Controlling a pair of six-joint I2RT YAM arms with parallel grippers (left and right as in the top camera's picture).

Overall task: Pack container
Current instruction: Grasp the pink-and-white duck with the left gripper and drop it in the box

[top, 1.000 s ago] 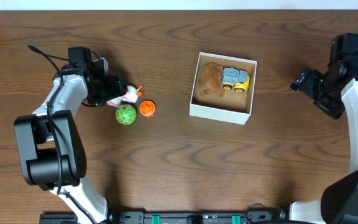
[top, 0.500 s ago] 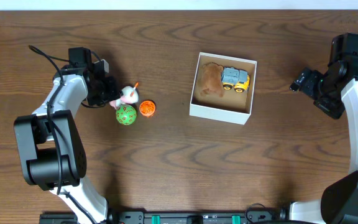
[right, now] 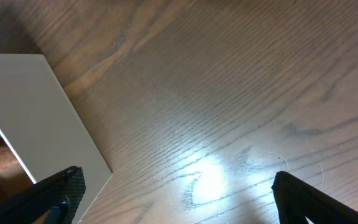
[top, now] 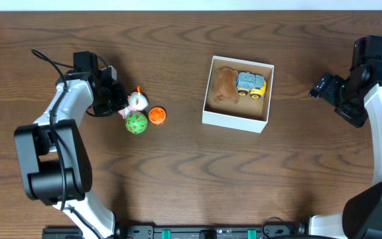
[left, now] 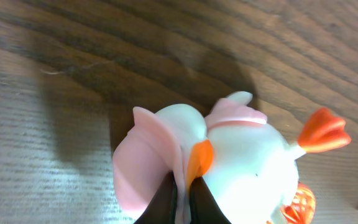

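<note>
Left pincer [left: 182, 200] pinches the white-and-pink toy [left: 244, 155] — right pincer [right: 176, 182] gapes empty near the container [right: 36, 106].

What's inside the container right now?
The container holds two toys at its far end: a brown furry toy and, beside it, a grey-and-yellow toy truck. The near half shows bare tan floor. Anything under the toys is covered.
</note>
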